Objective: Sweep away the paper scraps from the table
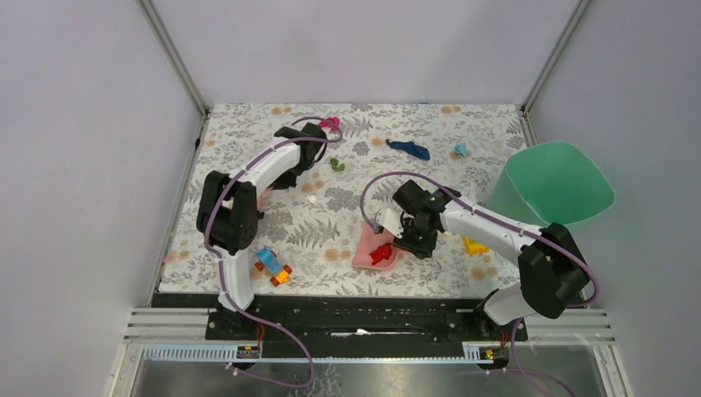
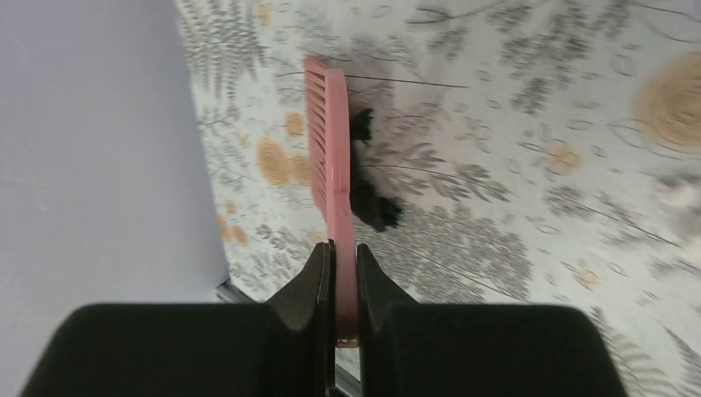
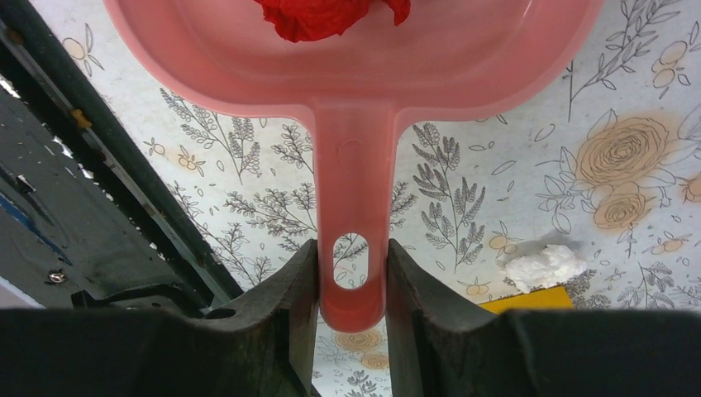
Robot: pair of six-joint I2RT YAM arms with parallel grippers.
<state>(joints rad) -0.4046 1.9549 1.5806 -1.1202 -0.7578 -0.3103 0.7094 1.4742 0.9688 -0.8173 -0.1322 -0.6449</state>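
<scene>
My left gripper point(image 2: 343, 248) is shut on the handle of a pink brush point(image 2: 335, 149) with pink bristles, held edge-on over the table's point(image 1: 248, 248) left part. In the top view that gripper point(image 1: 318, 134) and brush point(image 1: 331, 124) are about midway between the front and back edges. My right gripper point(image 3: 351, 248) is shut on the handle of a pink dustpan point(image 3: 355, 74) that holds a red paper scrap point(image 3: 322, 15). The dustpan point(image 1: 369, 241) lies near the front middle. Loose paper scraps: green point(image 1: 336, 164), white point(image 1: 312, 198), dark blue point(image 1: 409, 148), teal point(image 1: 461, 150), and another white one point(image 3: 541, 266).
A green bin point(image 1: 558, 184) stands at the right edge of the table. Colourful toy bricks point(image 1: 273, 266) lie at the front left. A yellow block point(image 1: 474, 246) sits just right of my right gripper. Metal frame posts rise at the two back corners.
</scene>
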